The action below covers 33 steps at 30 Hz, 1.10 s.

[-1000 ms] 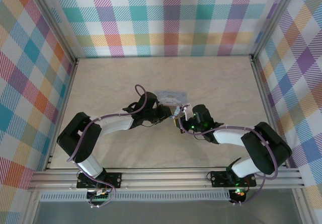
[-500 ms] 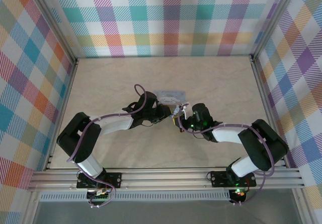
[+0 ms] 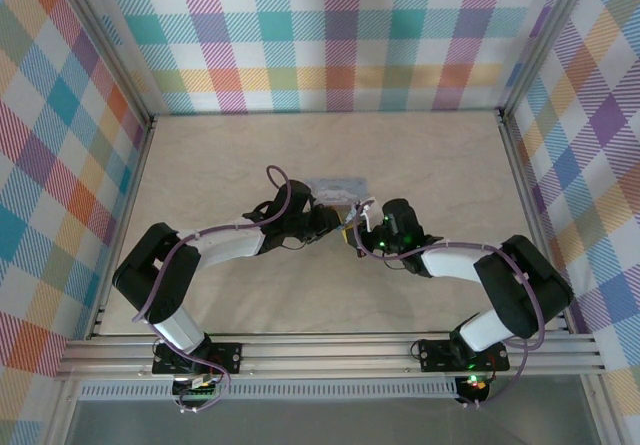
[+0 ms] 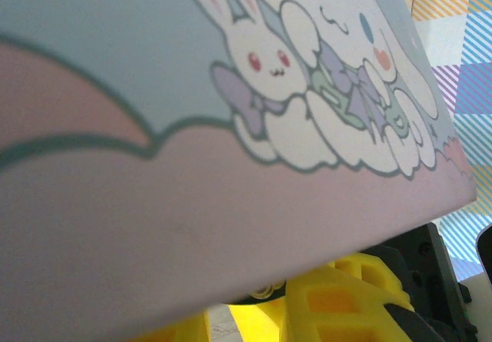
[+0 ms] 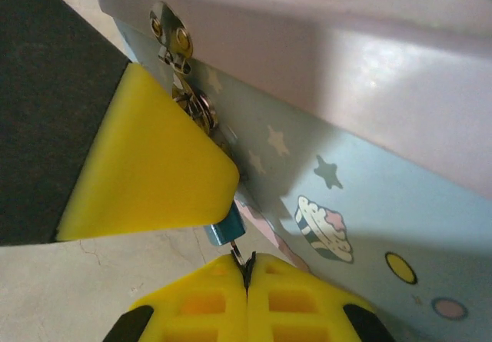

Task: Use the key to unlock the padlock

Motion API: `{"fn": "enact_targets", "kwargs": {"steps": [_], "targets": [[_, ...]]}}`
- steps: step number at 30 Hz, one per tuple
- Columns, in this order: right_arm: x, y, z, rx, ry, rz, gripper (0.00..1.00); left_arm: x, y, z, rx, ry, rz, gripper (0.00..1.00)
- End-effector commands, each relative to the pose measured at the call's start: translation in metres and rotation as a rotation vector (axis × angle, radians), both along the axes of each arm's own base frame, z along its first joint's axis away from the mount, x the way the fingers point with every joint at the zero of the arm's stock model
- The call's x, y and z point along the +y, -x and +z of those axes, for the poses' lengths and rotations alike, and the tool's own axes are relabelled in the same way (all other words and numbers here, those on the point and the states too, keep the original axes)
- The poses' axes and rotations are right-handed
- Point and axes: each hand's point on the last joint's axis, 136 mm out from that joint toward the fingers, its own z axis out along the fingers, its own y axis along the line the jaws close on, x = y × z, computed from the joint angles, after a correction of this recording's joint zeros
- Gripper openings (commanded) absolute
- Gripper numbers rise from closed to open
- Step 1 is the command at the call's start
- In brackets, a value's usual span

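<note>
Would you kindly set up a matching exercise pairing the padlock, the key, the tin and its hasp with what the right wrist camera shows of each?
Things: 1 padlock; 2 key; 3 tin; 4 hasp.
Descriptions: A silver, on the tin's wall; B blue, just above the key; C pinched in the right gripper; D printed with stars and a cupcake.
Pairs: 1-B; 2-C; 3-D; 4-A.

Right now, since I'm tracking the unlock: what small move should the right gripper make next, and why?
Probably a gentle wrist roll to turn the key. The right gripper is pinched shut on it, and its tip seems to meet the underside of the padlock; how deep it sits is hidden.
</note>
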Motion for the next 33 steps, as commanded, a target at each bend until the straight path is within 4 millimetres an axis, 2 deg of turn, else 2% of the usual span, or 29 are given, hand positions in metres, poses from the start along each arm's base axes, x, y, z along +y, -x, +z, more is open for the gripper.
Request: {"fn": "enact_targets", "kwargs": {"steps": [1, 8, 14, 19, 21, 24, 27, 33], "targets": [[0.022, -0.027, 0.063, -0.191, -0.127, 0.027, 0.0, -0.02, 0.018, 0.021, -0.007, 0.07, -0.116, 0.03], [0.022, -0.026, 0.056, -0.162, -0.128, 0.027, 0.0, -0.02, 0.018, 0.019, -0.007, 0.065, -0.114, 0.03], [0.018, -0.024, 0.047, -0.139, -0.116, 0.013, 0.0, -0.02, 0.015, 0.009, 0.006, 0.052, -0.102, 0.03], [0.011, -0.016, 0.021, -0.069, -0.075, -0.004, 0.0, -0.017, 0.009, -0.001, -0.011, 0.006, -0.094, 0.05], [0.009, -0.014, 0.013, -0.051, -0.069, -0.011, 0.0, -0.018, 0.008, -0.003, -0.014, -0.002, -0.098, 0.09], [0.006, -0.011, 0.001, -0.012, -0.06, -0.025, 0.0, -0.018, 0.006, -0.005, -0.015, -0.001, -0.095, 0.21], [0.005, -0.009, -0.003, 0.01, -0.062, -0.033, 0.0, -0.017, 0.005, 0.0, -0.027, 0.004, -0.087, 0.34], [0.002, -0.006, -0.013, 0.057, -0.034, -0.044, 0.0, -0.004, 0.006, 0.011, -0.048, -0.009, -0.054, 0.53]]}}
